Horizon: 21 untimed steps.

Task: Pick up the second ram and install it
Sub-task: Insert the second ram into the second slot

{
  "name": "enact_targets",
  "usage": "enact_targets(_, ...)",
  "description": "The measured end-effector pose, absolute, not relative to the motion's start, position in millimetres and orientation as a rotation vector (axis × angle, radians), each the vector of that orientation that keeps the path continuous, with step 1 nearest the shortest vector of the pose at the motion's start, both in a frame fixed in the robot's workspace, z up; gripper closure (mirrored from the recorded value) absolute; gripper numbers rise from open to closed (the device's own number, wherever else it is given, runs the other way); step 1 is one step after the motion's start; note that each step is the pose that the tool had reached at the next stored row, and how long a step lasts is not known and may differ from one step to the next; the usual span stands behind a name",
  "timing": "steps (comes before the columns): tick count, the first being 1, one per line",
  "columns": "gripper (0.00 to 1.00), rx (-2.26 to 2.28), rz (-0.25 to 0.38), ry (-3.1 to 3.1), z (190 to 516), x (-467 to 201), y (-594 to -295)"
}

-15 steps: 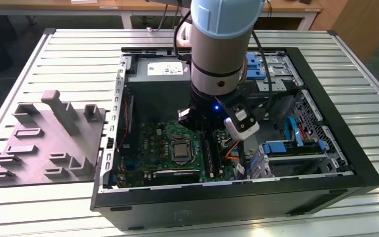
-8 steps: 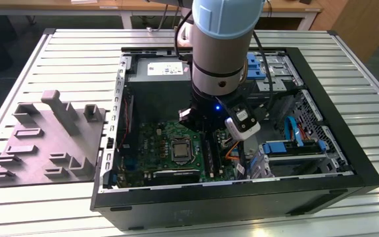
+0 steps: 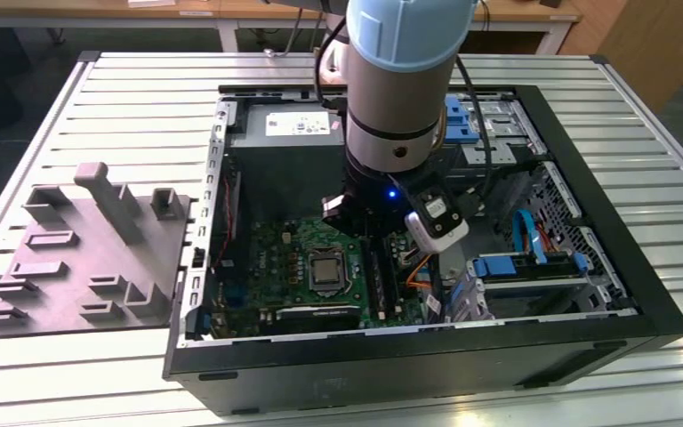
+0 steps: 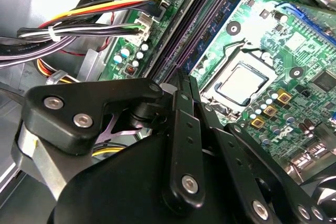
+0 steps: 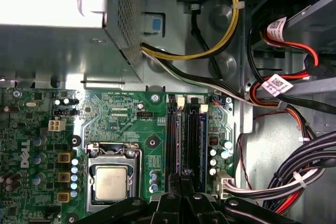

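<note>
Fingers (image 4: 184,140) closed together over memory slots (image 5: 176,140)

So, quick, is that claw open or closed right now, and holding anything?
Gripper: shut, tips just above the memory slots; whether it holds anything cannot be told.

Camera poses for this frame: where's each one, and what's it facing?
Exterior view: off the arm, high, looking down into the open computer case; the arm shows.
First wrist view: on the wrist, facing the motherboard; gripper shows.
Second wrist view: on the wrist, facing the motherboard obliquely; gripper shows.
Shared: both wrist views show the processor.
</note>
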State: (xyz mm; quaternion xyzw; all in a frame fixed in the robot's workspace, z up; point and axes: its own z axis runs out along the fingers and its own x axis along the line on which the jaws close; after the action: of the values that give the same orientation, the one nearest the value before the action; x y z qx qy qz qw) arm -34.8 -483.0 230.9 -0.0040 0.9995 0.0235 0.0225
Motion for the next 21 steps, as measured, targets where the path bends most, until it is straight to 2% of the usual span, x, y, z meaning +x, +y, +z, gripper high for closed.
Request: enact_targets(21, 0.89, -0.012, 0.096, 3.095, 228.6, -34.6, -482.8)
